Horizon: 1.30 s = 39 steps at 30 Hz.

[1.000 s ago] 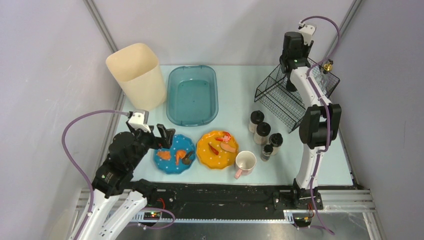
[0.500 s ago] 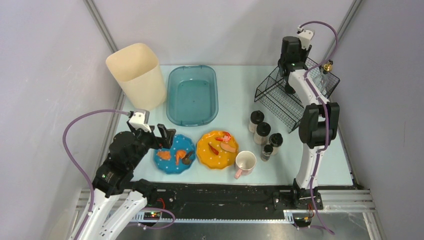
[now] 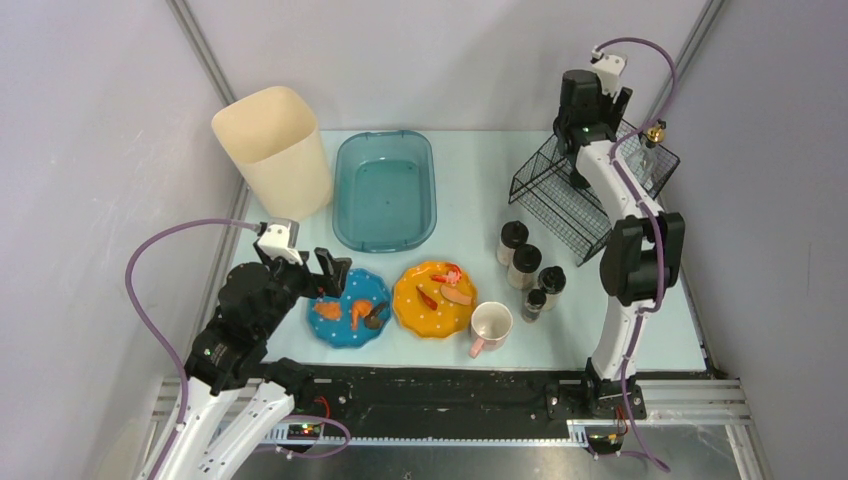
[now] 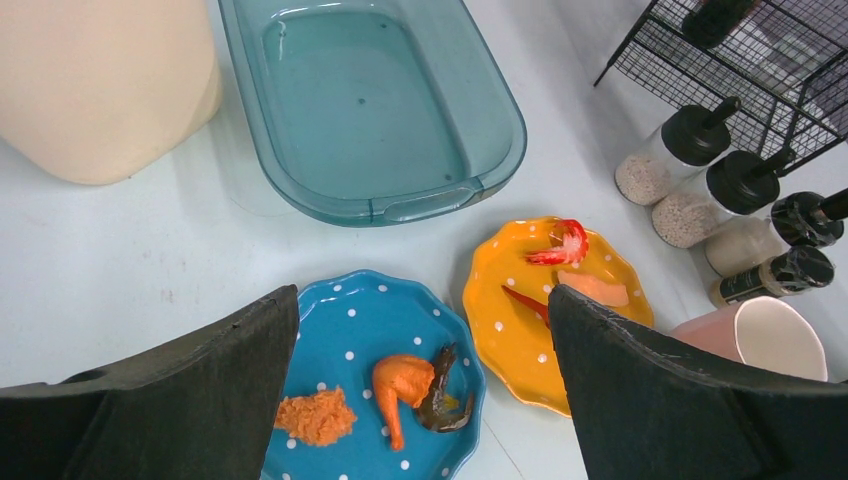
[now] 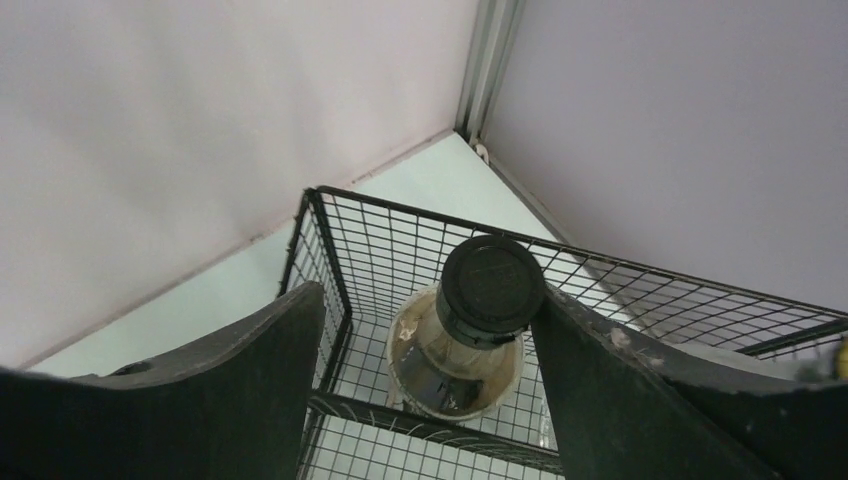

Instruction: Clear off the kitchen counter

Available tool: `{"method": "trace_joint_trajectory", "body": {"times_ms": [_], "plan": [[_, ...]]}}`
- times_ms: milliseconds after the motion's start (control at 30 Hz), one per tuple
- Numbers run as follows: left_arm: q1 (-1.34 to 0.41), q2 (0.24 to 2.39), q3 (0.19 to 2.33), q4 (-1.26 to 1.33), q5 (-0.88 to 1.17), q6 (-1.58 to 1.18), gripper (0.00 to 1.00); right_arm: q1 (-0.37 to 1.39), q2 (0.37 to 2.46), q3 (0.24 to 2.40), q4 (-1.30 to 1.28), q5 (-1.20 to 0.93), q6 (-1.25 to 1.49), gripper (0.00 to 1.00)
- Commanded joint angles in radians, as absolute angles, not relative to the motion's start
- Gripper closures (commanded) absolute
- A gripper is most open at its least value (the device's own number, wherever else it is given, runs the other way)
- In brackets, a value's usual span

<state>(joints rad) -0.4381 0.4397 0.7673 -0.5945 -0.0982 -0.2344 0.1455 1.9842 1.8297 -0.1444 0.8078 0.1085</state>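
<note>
Counter first: the kitchen counter (image 3: 470, 180) runs pale blue from the black front strip to the back wall, and everything here stands on it.

My left gripper (image 4: 420, 300) hangs over its near left part, jaws wide apart and holding nothing. Below the gap lies a blue plate (image 4: 340, 330) with an orange crumbly heap, an orange drumstick-shaped piece and a dark scrap. Just to its right is an orange plate (image 4: 510, 350) carrying a red curled piece, a red strip and a pale pink slice. A pink mug (image 4: 765, 340) stands at that plate's near right, touching or nearly touching it. Beyond the mug 4 black-capped shakers (image 4: 640, 180) are bunched together. Farther back, a teal basin (image 4: 480, 100) sits in line with the blue plate, and a cream bin (image 4: 100, 80) stands at its left, close against it.

My right gripper (image 5: 429, 295) reaches down into a black wire basket (image 3: 560, 205) at the far right corner. Its jaws are apart, 1 on each side of a black-capped bottle (image 5: 490, 290) that stands upright on the basket floor. The right finger is just beside the cap – I cannot tell whether it touches. Wire walls close in on the left and the near side, and the corner walls rise just behind
</note>
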Motion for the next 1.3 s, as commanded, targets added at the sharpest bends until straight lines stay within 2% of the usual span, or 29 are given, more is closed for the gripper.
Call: {"method": "trace_joint_trajectory", "body": {"times_ms": [0, 267, 433, 867, 1000, 1267], "plan": [[-0.430, 0.437, 0.769, -0.581, -0.102, -0.212, 0.02, 0.177, 1.853, 1.838, -0.086, 0.842, 0.059, 0.20], [-0.430, 0.430, 0.768, -0.581, -0.115, -0.213, 0.02, 0.252, 1.713, 1.821, -0.056, 0.891, -0.051, 0.19], [-0.430, 0.430, 0.767, -0.582, -0.133, -0.214, 0.02, 0.313, 1.589, 1.687, -0.045, 0.880, -0.076, 0.18], [-0.431, 0.432, 0.766, -0.581, -0.131, -0.217, 0.02, 0.322, 1.239, 1.377, -0.424, 0.611, 0.242, 0.18], [-0.431, 0.436, 0.767, -0.580, -0.128, -0.218, 0.02, 0.273, 1.184, 1.319, -0.584, 0.566, 0.370, 0.19], [-0.431, 0.431, 0.765, -0.581, -0.124, -0.218, 0.02, 0.136, 1.080, 1.108, -0.630, 0.508, 0.536, 0.19]]}}
